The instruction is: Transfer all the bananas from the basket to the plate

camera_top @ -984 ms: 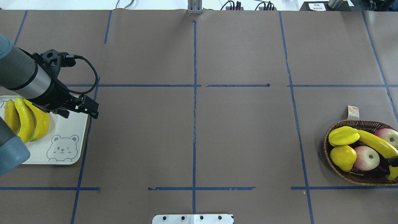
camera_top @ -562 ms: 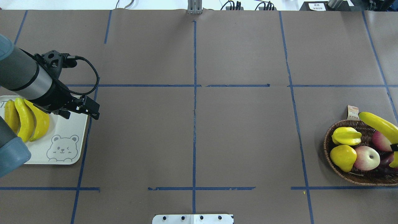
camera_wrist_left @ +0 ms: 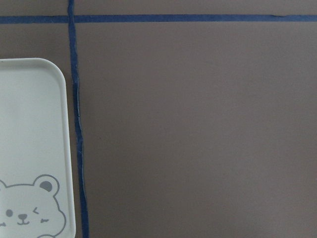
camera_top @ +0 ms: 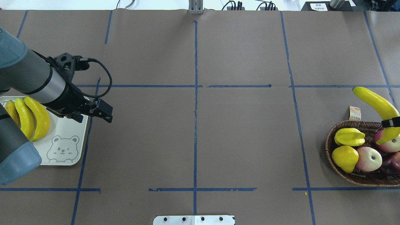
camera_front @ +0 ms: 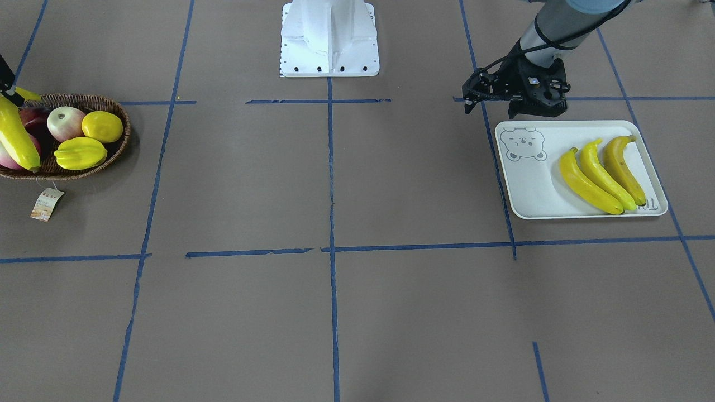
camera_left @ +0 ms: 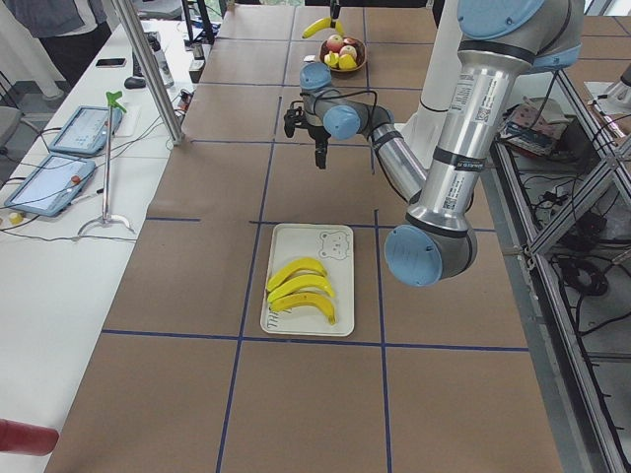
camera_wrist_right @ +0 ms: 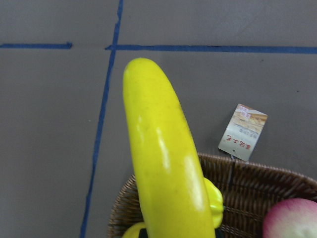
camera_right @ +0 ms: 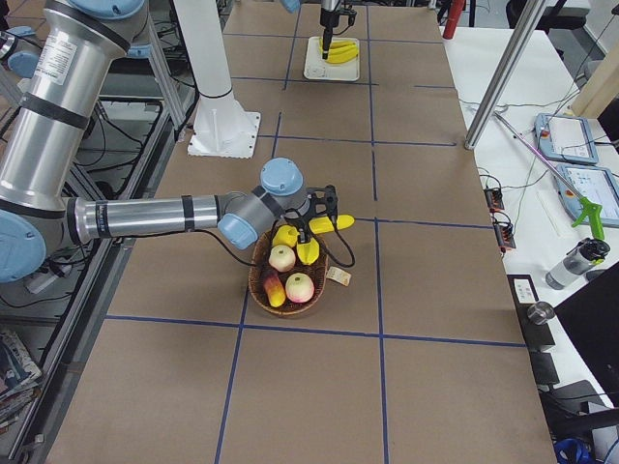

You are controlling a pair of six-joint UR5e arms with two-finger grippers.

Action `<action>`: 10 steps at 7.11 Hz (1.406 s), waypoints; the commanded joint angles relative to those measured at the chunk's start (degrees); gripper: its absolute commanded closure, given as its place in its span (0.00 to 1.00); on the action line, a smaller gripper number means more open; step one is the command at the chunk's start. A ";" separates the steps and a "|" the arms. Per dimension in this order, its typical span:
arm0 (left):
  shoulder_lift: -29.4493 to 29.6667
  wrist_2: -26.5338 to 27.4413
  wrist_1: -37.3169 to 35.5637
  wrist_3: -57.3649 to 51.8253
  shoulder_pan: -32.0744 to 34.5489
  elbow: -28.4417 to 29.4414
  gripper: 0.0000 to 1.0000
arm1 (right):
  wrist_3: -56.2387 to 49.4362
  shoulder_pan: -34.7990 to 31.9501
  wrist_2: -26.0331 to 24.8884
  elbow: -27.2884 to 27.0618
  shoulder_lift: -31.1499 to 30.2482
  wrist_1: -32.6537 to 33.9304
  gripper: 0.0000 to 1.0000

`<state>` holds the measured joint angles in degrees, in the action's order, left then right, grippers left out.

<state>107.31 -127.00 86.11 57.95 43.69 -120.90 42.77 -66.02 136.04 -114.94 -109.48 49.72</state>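
Observation:
My right gripper (camera_top: 392, 122) is shut on a yellow banana (camera_top: 375, 101) and holds it tilted above the far rim of the brown wicker basket (camera_top: 328, 142). The right wrist view shows this banana (camera_wrist_right: 163, 163) over the basket's rim (camera_wrist_right: 277, 183). It also shows at the left edge of the front view (camera_front: 14, 142). Three bananas (camera_top: 26, 117) lie side by side on the white bear-face plate (camera_top: 73, 147), also seen from the front (camera_front: 600, 173). My left gripper (camera_top: 106, 114) is open and empty, just off the plate's right edge.
The basket holds a ridged starfruit (camera_top: 348, 136), a round yellow fruit (camera_top: 344, 157) and two apples (camera_top: 368, 158). Its paper tag (camera_top: 354, 112) lies on the table behind it. Blue tape lines cross the brown table cover.
My right gripper has lifted the banana out of the basket and up toward the far side. My left gripper has moved slightly right, off the plate.

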 commanded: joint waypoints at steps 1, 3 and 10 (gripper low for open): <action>4.29 3.15 0.02 6.00 -4.03 0.05 0.00 | 13.42 5.78 -0.94 0.07 8.02 -0.59 0.95; 8.51 7.90 0.28 8.58 -10.52 1.79 0.00 | 24.68 13.42 -7.76 -0.20 14.88 -0.77 0.94; 18.70 11.16 33.15 40.25 -10.38 18.22 0.00 | 49.76 41.21 -37.56 -0.81 33.35 -0.94 0.94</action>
<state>122.77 -116.52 117.46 91.25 33.28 -105.37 90.32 -29.14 103.49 -115.80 -78.57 48.81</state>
